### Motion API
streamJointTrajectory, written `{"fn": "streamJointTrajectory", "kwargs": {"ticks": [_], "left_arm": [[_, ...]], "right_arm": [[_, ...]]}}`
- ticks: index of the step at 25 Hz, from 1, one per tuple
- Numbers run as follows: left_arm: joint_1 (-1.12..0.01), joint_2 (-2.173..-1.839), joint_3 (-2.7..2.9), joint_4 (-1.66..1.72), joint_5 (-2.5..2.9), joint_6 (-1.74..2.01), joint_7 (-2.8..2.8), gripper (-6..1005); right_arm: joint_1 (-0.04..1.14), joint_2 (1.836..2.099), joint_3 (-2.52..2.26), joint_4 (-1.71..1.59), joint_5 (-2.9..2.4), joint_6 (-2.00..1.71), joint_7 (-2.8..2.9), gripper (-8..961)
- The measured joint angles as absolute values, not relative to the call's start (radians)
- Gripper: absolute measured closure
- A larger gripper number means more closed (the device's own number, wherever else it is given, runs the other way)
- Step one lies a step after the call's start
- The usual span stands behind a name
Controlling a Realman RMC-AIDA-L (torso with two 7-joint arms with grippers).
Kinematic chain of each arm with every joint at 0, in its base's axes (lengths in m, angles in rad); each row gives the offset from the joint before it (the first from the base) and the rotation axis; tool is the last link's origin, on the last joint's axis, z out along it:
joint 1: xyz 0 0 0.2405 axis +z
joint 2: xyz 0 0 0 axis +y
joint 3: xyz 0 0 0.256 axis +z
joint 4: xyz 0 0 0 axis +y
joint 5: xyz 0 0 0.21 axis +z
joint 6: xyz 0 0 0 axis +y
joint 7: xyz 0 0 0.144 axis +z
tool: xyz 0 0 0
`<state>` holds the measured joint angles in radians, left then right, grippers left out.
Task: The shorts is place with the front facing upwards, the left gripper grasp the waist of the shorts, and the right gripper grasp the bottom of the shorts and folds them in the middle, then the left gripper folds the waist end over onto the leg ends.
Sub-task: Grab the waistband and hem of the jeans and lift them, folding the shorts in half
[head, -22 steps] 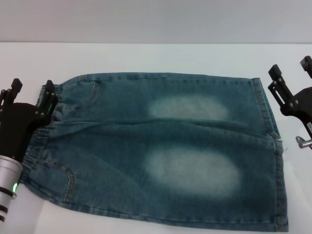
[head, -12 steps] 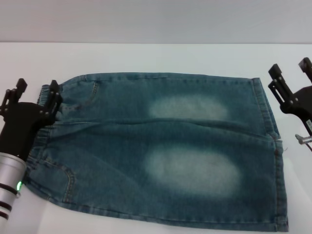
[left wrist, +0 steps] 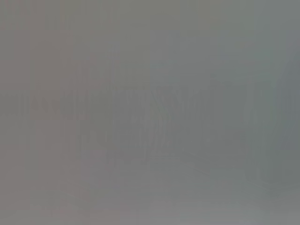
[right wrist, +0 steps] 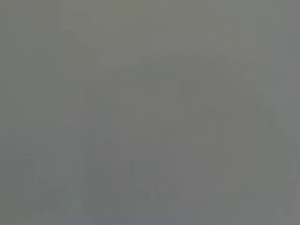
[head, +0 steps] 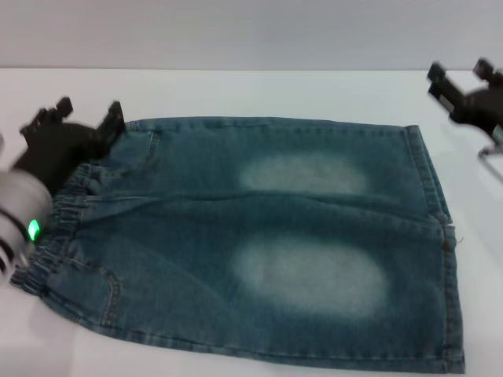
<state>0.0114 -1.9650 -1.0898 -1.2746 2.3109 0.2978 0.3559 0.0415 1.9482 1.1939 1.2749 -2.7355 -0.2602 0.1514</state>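
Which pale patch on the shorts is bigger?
The pale oval patch nearer the robot is bigger; the other pale patch, farther away on the blue-green denim shorts, is smaller and thinner.

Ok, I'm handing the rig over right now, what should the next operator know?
Left gripper: open, at the far corner of the waistband, holding nothing.
Right gripper: open, over the table beyond the far corner of the leg hems, holding nothing.
Shorts: flat, front up, waistband on the robot's left, hems on its right.
Done: none.
Left: both grasps and both folds.
Wrist views show nothing usable.
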Motion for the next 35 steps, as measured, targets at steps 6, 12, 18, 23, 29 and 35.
{"fn": "streamJointTrajectory", "kwargs": {"ticks": [6, 12, 18, 23, 29, 35], "left_arm": [[0.042, -2.061, -1.475, -1.579, 2.309, -0.437, 0.440, 258], [0.010, -2.057, -1.686, -1.674, 2.311, -0.797, 0.367, 258], [0.028, -2.056, -1.727, -1.738, 2.386, -0.934, 0.280, 260], [0.009, -2.059, -1.695, -1.813, 2.620, -1.120, 0.143, 262], [0.007, -2.060, -1.687, -1.842, 2.656, -1.242, 0.106, 272], [-0.006, -2.059, -1.689, -1.869, 2.728, -1.348, 0.052, 289]], "right_arm": [[0.053, 1.971, 1.372, 1.577, -2.736, 0.289, 0.147, 242], [0.061, 2.037, 1.545, 1.817, -2.731, 0.750, 0.029, 243], [0.062, 2.072, 1.644, 1.978, -2.731, 1.047, -0.017, 244], [0.055, 2.073, 1.685, 2.005, -2.730, 1.153, -0.017, 242], [0.024, 2.076, 1.680, 2.014, -2.729, 1.213, -0.010, 243], [0.002, 2.078, 1.684, 2.012, -2.731, 1.205, 0.005, 244]]}}
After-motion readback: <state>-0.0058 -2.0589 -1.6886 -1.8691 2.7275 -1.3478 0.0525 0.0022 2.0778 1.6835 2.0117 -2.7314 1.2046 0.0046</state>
